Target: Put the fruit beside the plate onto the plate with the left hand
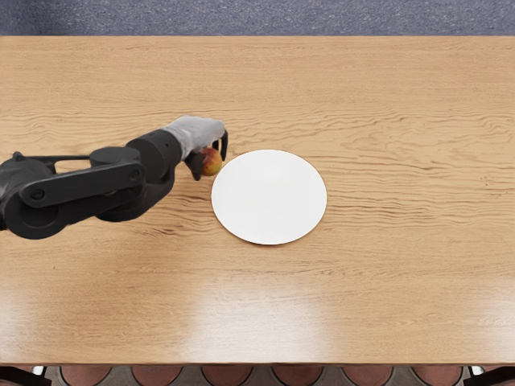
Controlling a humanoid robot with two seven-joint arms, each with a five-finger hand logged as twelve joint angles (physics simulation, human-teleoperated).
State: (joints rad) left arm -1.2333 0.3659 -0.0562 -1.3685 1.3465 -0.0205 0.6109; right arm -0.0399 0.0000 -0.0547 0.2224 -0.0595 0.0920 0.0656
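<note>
A small red and yellow fruit [212,162] lies just off the left edge of the round white plate [269,196], which is flat on the wooden table. My left hand [208,152] comes in from the left on a dark arm, and its dark fingers curl around the fruit from above and both sides. The fruit looks to be at table level, beside the plate rim and not over it. Part of the fruit is hidden by the fingers. No right arm shows.
The wooden table [386,96] stretches wide on all sides of the plate. Its far edge meets a grey-blue floor at the top, and its front edge runs along the bottom.
</note>
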